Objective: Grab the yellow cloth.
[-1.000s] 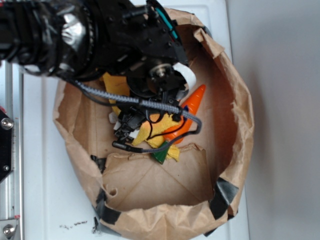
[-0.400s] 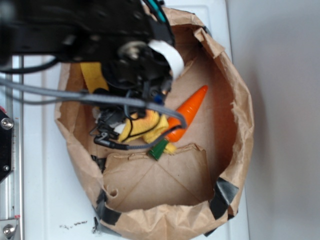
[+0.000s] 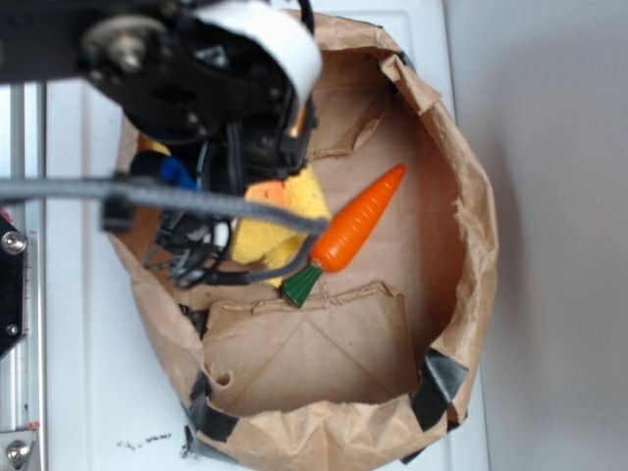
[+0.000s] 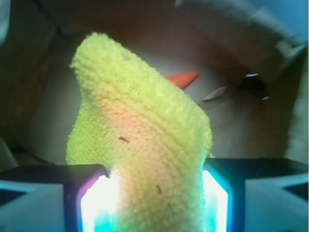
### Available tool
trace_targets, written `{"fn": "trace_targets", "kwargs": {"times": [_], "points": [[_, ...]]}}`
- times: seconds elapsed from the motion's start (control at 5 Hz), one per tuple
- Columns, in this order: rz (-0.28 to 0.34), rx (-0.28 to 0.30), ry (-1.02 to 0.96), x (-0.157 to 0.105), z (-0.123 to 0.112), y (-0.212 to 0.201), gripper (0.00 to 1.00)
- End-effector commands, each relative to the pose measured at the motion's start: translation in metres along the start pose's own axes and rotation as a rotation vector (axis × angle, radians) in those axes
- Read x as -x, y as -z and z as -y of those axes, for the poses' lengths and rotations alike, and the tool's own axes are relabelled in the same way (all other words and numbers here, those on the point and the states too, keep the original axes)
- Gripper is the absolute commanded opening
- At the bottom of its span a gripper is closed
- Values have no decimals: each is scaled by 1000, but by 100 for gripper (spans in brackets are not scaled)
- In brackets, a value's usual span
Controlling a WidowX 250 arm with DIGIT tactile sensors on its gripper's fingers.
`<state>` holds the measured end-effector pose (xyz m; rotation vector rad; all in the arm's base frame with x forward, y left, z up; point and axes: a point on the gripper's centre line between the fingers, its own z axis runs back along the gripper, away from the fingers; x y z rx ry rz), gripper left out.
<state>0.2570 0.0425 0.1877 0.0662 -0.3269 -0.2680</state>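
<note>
**Q:** Where's the cloth, and how do you hold it?

**A:** My gripper (image 4: 154,193) is clamped on the cloth (image 4: 145,140). In the wrist view both pads press a bunched fold from either side, and the free end stands up ahead of the camera. I've pinched a ridge, not a flat edge; terry gives, so a fold offers more to bite on.

**Q:** And from outside?

**A:** The cloth (image 3: 280,221) shows yellow under my arm, inside the paper bag (image 3: 461,245). The arm covers much of it, so I can't say whether its lower end rests on the bag floor or hangs clear. Probably part hanging.

**Q:** The carrot?

**A:** The carrot (image 3: 358,221) lies on the bag floor just beside the cloth, tip up and right, green stem near the cloth's lower edge. I can't tell whether they touch. It's not in my grip.

**Q:** Room to move?

**A:** Bag walls ring me on all sides, the left wall closest to my wrist. A torn flap (image 3: 304,343) lies low at the front. Open room is straight up and toward the bag's right half. A trailing end could drag the carrot.
</note>
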Motion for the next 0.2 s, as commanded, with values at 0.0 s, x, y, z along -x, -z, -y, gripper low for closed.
{"fn": "trace_targets", "kwargs": {"times": [0.0], "points": [[40, 12, -114, -33, -2, -49, 0]]}}
